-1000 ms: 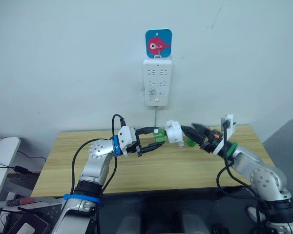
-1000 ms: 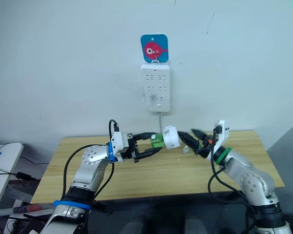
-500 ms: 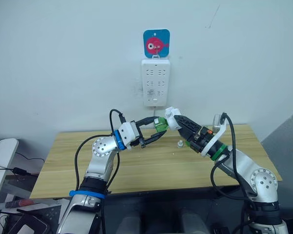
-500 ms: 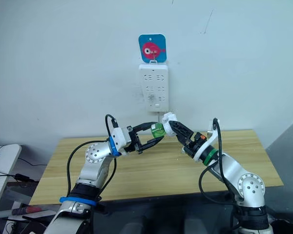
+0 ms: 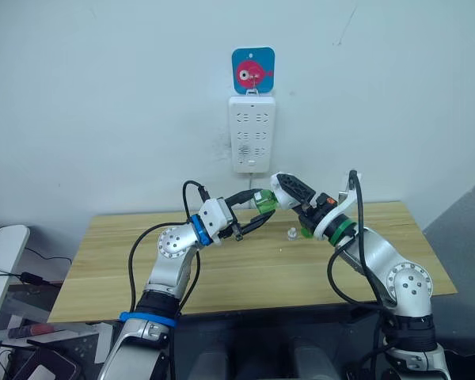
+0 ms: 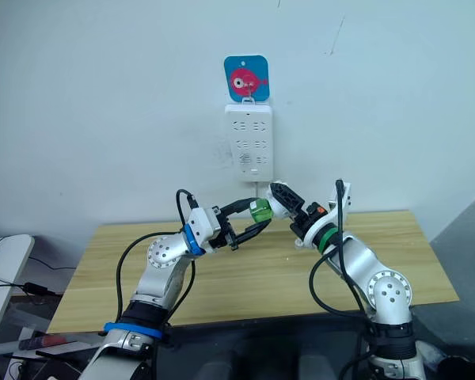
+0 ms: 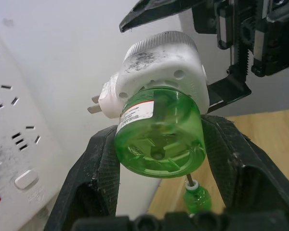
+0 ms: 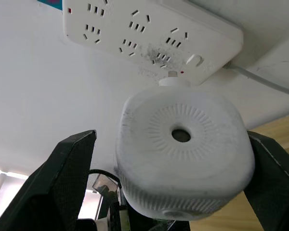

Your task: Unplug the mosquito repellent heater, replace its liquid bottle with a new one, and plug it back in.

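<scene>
- Two hands meet on the mosquito repellent heater (image 7: 159, 67), which is held up in the air above the wooden counter (image 5: 222, 273), in front of the wall and just below the white power strip (image 5: 251, 133).
- Its body is white and rounded, smudged with grey marks, with a ribbed end that has a small hole in its middle; two metal plug prongs (image 7: 94, 104) stick out of its side, free of any socket.
- One green bottle (image 7: 160, 134) is set in the heater's socket, translucent, with a white label with a red band on its side.
- Left hand (image 7: 160, 144): its two black fingers (image 7: 94, 168) are clamped on the green bottle, one on each side.
- Right hand (image 8: 176, 178): its fingers (image 8: 70, 178) stand fairly wide, one at each side of the heater's white body; the head views show it reaching around that body, not yet gripping it, from the robot's right.
- Down on the counter, near the right arm, stand a second small green bottle (image 7: 196, 198) with a white neck and a small pale piece (image 5: 290, 233) just beside it.
- Above the power strip hangs a blue card with a pink fish (image 5: 253, 70), and a white cable (image 8: 260, 77) leaves the strip's lower end.
</scene>
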Controlling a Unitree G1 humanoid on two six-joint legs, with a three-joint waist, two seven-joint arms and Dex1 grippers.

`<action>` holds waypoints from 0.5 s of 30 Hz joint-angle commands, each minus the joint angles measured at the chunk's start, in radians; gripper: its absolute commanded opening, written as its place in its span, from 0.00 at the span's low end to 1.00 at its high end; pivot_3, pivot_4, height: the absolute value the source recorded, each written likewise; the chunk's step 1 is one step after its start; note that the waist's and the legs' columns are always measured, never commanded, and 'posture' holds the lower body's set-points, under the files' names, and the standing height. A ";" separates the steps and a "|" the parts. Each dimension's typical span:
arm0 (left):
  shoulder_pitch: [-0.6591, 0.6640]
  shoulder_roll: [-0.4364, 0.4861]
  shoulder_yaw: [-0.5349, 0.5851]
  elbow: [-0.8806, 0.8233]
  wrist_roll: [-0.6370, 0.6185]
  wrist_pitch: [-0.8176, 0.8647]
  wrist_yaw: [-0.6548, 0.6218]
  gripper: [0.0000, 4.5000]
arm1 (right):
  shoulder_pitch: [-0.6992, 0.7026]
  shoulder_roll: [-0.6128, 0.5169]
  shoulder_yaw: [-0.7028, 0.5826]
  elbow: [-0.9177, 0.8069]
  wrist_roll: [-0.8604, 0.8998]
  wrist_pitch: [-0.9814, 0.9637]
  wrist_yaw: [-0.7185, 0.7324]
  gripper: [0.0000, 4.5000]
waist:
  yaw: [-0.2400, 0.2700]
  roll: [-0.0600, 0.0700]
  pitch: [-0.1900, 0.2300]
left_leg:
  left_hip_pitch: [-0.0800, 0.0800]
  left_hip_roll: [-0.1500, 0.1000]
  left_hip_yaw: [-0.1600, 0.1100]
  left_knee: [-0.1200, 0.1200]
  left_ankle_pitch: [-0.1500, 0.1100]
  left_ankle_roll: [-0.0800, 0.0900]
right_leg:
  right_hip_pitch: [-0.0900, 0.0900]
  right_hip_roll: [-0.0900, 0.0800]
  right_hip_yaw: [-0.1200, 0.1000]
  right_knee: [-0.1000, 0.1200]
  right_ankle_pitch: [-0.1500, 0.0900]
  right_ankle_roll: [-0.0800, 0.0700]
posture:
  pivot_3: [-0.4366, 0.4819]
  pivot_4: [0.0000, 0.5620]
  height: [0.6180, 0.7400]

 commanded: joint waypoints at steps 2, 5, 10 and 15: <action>0.007 -0.010 -0.016 -0.076 0.007 0.007 0.031 0.52 | -0.016 0.001 -0.009 -0.025 0.017 0.013 0.023 0.78 | 0.000 0.000 0.000 | 0.000 0.000 0.000 0.000 0.000 0.000 | 0.000 0.000 0.000 0.000 0.000 0.000 | 0.42 0.22 1.00; 0.014 -0.011 -0.024 -0.089 0.004 0.017 0.037 0.52 | -0.018 0.005 -0.006 -0.025 0.022 0.018 0.020 0.65 | 0.000 0.000 0.000 | 0.000 0.000 0.000 0.000 0.000 0.000 | 0.000 0.000 0.000 0.000 0.000 0.000 | 0.42 0.22 1.00; 0.029 -0.004 -0.032 -0.113 -0.005 0.052 0.034 0.52 | -0.025 0.010 -0.009 -0.015 -0.008 0.011 0.023 0.65 | -0.001 0.000 0.000 | 0.000 0.000 0.000 0.000 0.000 0.000 | 0.000 0.000 0.000 0.000 0.000 0.000 | 0.42 0.21 1.00; 0.056 0.027 -0.027 -0.129 -0.039 0.136 0.002 0.88 | -0.023 -0.001 -0.026 0.024 -0.116 -0.011 0.051 0.65 | 0.000 0.000 0.000 | 0.000 0.000 0.000 0.000 0.000 0.000 | 0.000 0.000 0.000 0.000 0.000 0.000 | 0.42 0.21 1.00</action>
